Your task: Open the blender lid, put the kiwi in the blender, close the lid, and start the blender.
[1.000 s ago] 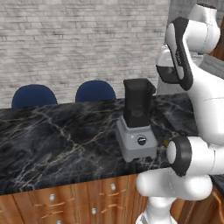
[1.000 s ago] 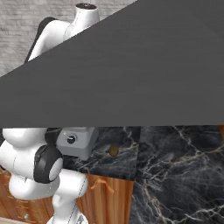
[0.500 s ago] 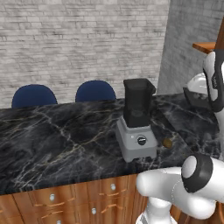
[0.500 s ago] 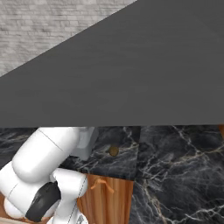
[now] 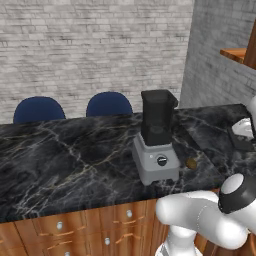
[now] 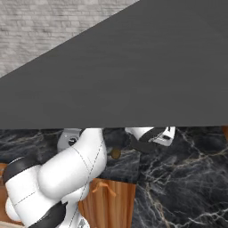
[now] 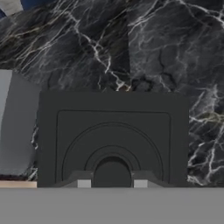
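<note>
Centrally, the blender (image 5: 157, 161) stands upright on the dark marble desk (image 5: 60, 160), right of the middle and near the front edge. Its light-grey base faces forward with the round black knob (image 5: 161, 160) on its front, and the dark square jar (image 5: 158, 116) sits on top of the base.

The kiwi (image 5: 191, 163) lies on the desk just beside the right side of the grey base, close to the front edge. In the right base view it appears as a small brown oval beside the white arm.

The blender lid (image 7: 113, 131) is off the jar. In the hand view it appears as a flat black square with raised concentric rings, held above the marble. The hand (image 7: 112, 180) is pressed together on the small round grip at the lid's centre, one fingertip (image 7: 84, 180) on each side of it. In the left base view the hand and the dark slab beneath it hang over the right end of the desk, well apart from the blender.

Behind the far edge of the desk stand two blue chairs (image 5: 39, 109) before a grey brick wall (image 5: 90, 45). Wooden drawers (image 5: 100, 227) with small round pulls run below the front edge.
</note>
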